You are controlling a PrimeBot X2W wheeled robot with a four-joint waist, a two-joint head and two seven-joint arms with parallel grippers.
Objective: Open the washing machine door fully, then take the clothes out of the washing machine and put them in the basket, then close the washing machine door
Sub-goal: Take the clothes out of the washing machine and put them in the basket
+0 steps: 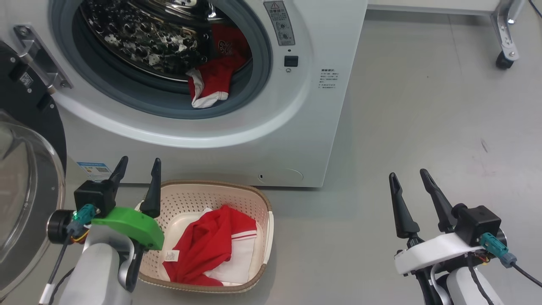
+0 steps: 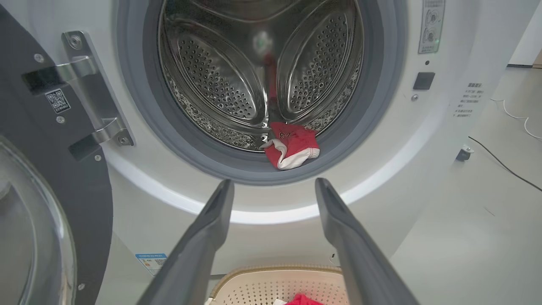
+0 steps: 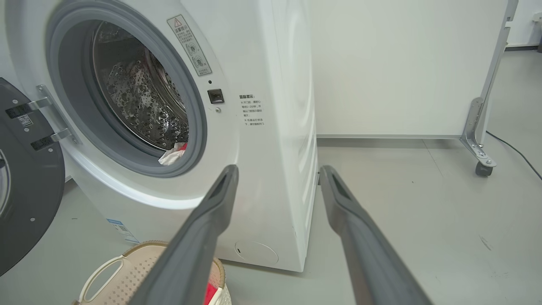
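**Left pincer** (image 1: 140, 160): released. Its two long dark fingers stand spread with nothing between them. It hangs above the left rim of the small cream perforated plastic basket with a brown woven-look rim (image 1: 266, 207), not touching it.

**Basket:** it stands on the grey floor (image 1: 423, 127), just near of the big white front-loading washing machine (image 1: 322, 106) and below the drum hole. A bright red fabric garment with white panels and a small white label (image 1: 203, 243) lies crumpled inside it, to the right of the left pincer and below it.

**Drum:** in the left wrist view the left pincer (image 2: 274, 181) points at the open drum. A second red garment with white trim (image 2: 292, 148) lies at the bottom of the opening, draped onto the grey seal. It is farther off than the fingertips and well apart from them.

**Right pincer** (image 1: 407, 173): released and empty. It hangs over bare floor to the right of the machine, well apart from the basket and both garments.

**Door:** the large round glossy black door with a bulging clear glass window (image 1: 25, 110) stands swung open on the left, hung on its metal hinge.

**Far right:** a white panel on a metal leg with a caster (image 1: 504, 59) stands on the floor.
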